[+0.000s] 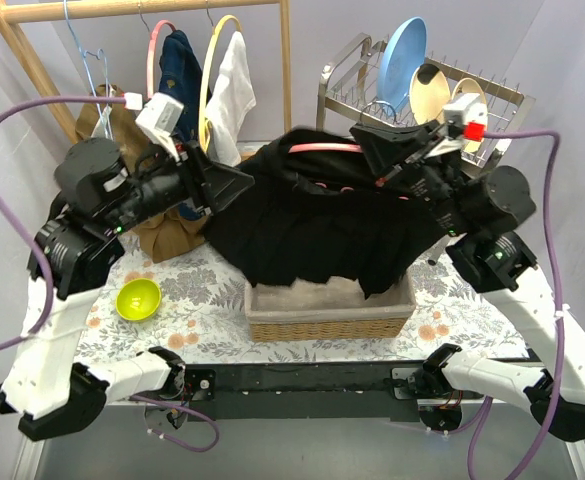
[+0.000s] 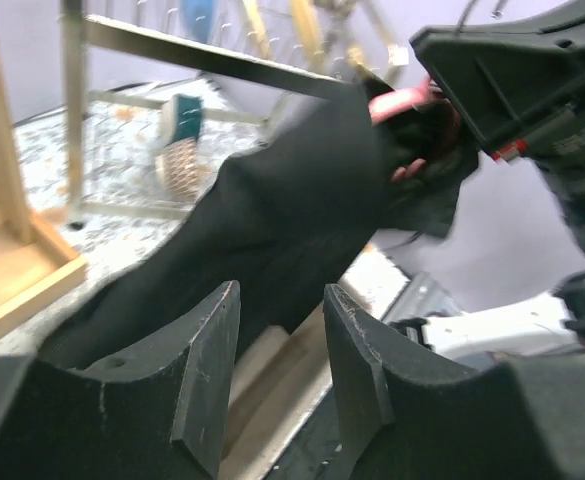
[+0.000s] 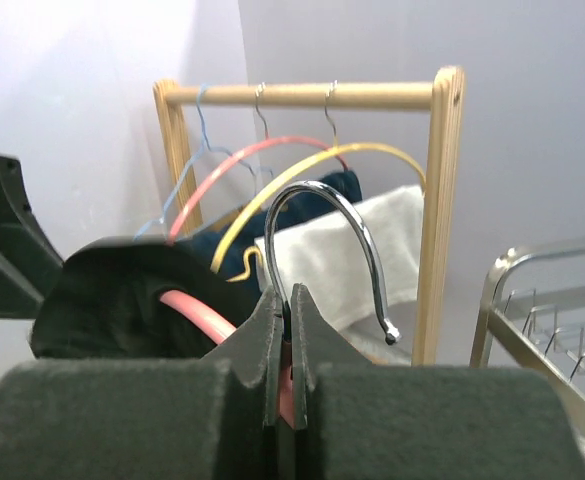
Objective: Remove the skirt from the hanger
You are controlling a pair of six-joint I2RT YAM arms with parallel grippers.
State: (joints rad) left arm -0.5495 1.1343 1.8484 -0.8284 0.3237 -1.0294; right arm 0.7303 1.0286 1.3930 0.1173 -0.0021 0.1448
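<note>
A black skirt (image 1: 312, 225) hangs from a pink hanger (image 1: 324, 147) held in the air above the basket. My right gripper (image 1: 374, 140) is shut on the base of the hanger's metal hook (image 3: 344, 215); in the right wrist view the gripper (image 3: 287, 296) pinches the wire, with the pink arm (image 3: 197, 312) and the skirt (image 3: 107, 300) to the left. At the skirt's left end, my left gripper (image 1: 242, 186) is open. In the left wrist view the gripper (image 2: 282, 297) has nothing between its fingers, and the skirt (image 2: 302, 215) and hanger (image 2: 404, 103) lie beyond.
A wicker basket (image 1: 327, 322) sits under the skirt. A green bowl (image 1: 138, 299) lies at the front left. A wooden clothes rack (image 1: 142, 8) with hangers and garments stands at the back left, a dish rack (image 1: 342, 90) with plates at the back right.
</note>
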